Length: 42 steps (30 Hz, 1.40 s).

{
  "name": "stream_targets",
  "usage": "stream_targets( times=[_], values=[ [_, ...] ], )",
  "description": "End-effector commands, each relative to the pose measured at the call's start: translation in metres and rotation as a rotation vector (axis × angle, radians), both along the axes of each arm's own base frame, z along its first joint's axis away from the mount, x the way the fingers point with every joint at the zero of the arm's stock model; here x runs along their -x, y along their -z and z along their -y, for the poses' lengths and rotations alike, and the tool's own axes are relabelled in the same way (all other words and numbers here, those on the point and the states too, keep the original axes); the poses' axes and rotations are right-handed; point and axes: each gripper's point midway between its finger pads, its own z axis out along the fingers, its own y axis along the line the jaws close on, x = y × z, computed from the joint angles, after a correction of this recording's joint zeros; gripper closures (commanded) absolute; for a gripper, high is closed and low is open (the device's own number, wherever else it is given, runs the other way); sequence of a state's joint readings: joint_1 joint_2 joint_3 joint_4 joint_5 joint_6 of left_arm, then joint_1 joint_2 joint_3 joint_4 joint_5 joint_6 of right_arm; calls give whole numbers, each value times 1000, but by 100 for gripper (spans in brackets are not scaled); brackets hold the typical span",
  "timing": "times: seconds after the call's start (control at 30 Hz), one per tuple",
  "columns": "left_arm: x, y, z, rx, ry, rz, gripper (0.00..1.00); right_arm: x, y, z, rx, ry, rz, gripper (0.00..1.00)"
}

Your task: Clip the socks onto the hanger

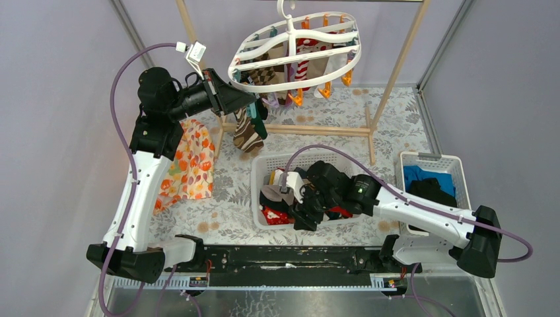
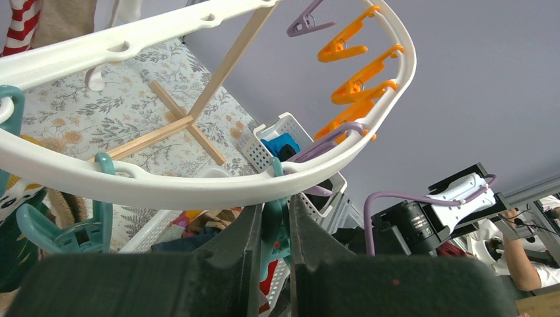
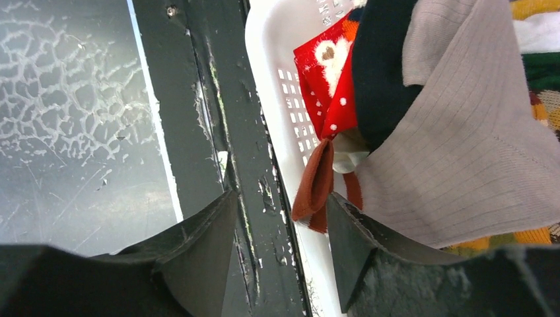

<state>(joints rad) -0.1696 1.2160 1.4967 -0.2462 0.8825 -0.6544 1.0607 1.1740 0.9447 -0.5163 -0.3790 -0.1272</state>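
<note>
The white oval hanger (image 1: 245,51) hangs from the wooden rack, with several socks (image 1: 304,63) clipped under it. A brown argyle sock (image 1: 245,135) dangles below its left end. My left gripper (image 1: 254,104) is raised to that end. In the left wrist view it (image 2: 274,221) is shut on a teal clip (image 2: 273,228) just under the hanger's rim (image 2: 165,185). My right gripper (image 1: 305,218) is low over the sock basket (image 1: 259,191). There it (image 3: 280,224) stands open, with a rust-brown sock cuff (image 3: 317,188) hanging by its right finger.
Red dotted (image 3: 327,79), navy (image 3: 380,66) and grey (image 3: 462,152) socks are piled against the basket wall (image 3: 290,119). A second basket (image 1: 432,158) at the right holds blue and black clothes. An orange floral cloth (image 1: 188,165) lies at the left. Orange clips (image 2: 356,86) hang from the hanger's far rim.
</note>
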Motion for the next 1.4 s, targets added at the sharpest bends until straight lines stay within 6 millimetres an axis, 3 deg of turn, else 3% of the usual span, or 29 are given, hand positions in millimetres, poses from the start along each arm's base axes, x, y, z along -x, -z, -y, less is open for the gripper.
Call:
stream_targets(
  times=[0.0, 0.4, 0.5, 0.73, 0.93, 1.0, 1.2, 1.37],
  values=[
    [12, -9, -1, -4, 15, 34, 95, -5, -6, -6, 6, -34, 68, 43],
    [13, -12, -2, -11, 16, 40, 94, -8, 19, -2, 131, -77, 134, 62],
    [13, -12, -2, -11, 17, 38, 94, -12, 16, -1, 132, -61, 164, 69],
    [14, -13, -2, -10, 17, 39, 94, -20, -3, -9, 60, -35, 214, 99],
    [15, -14, -3, -14, 15, 46, 94, -18, -6, -15, 40, -33, 196, 100],
    [14, -14, -3, -14, 15, 44, 94, -17, -21, -24, -27, -21, 189, 100],
    [15, -15, -2, -10, 21, 41, 94, -3, -101, -59, -388, -12, 149, 100],
    [17, -17, -1, -3, 32, 38, 94, 9, -151, -77, -681, 1, 73, 100]
  ],
)
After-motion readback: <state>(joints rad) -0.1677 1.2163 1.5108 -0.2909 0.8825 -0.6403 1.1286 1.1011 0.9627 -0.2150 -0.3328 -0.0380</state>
